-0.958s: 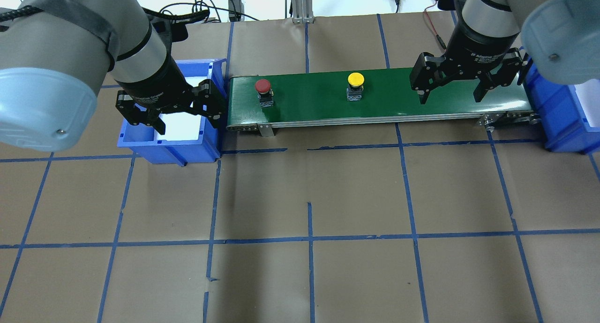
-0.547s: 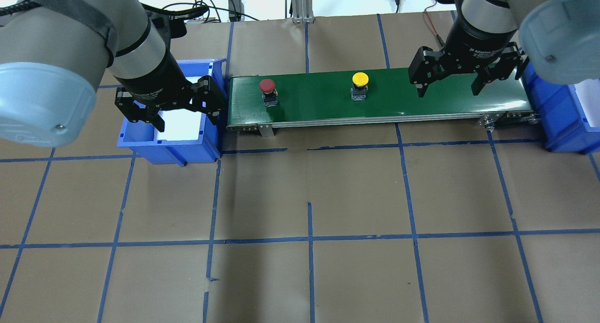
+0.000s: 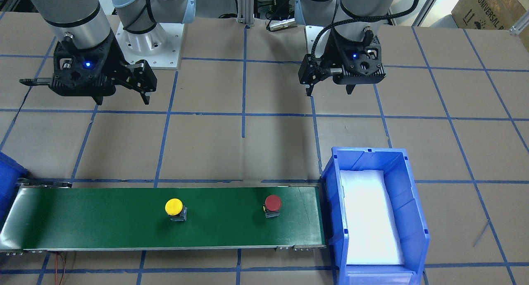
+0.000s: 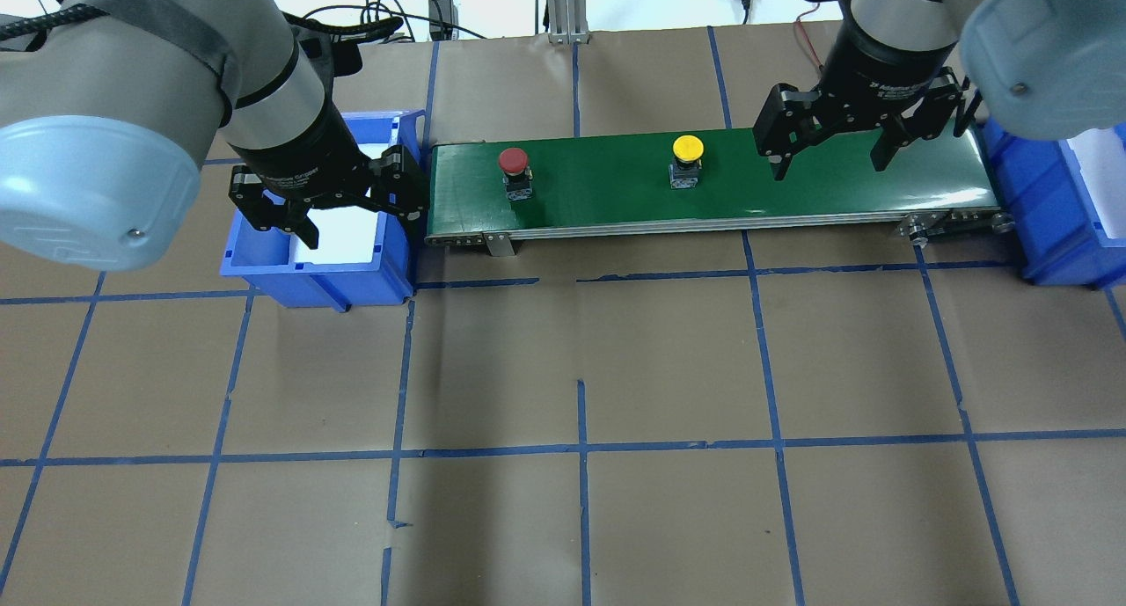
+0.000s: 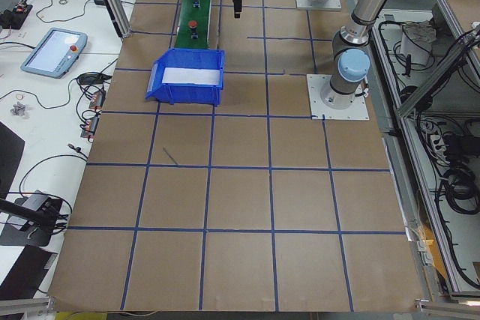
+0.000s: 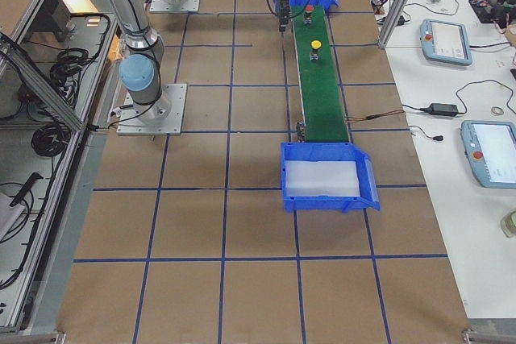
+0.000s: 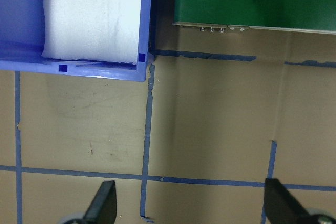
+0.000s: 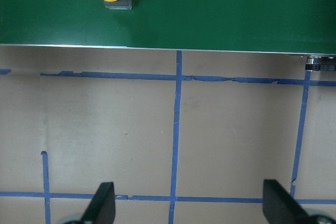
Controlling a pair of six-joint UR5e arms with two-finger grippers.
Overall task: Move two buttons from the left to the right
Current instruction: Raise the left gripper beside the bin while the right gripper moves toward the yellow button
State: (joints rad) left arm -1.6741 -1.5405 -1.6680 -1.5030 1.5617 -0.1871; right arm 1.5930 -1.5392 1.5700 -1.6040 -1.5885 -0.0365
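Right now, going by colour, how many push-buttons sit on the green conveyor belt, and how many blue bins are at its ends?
Yellow mushroom-cap push-button on the green conveyor belt: 1
Red-capped push-button on the belt: 1
Blue plastic bins: 2, the left bin and the right bin
Total: 4 things, 2 buttons and 2 bins.

Both arms are the usual grey tubes with pale blue-grey round joint caps, each cap with a tiny screw in it. Black wrist sections carry small white lettering. The left gripper (image 4: 352, 212) and right gripper (image 4: 829, 152) are black two-finger units. Front view shows a blue LED on each black wrist mount, plus a braided black cable looping over the left arm. Silver square base plates.
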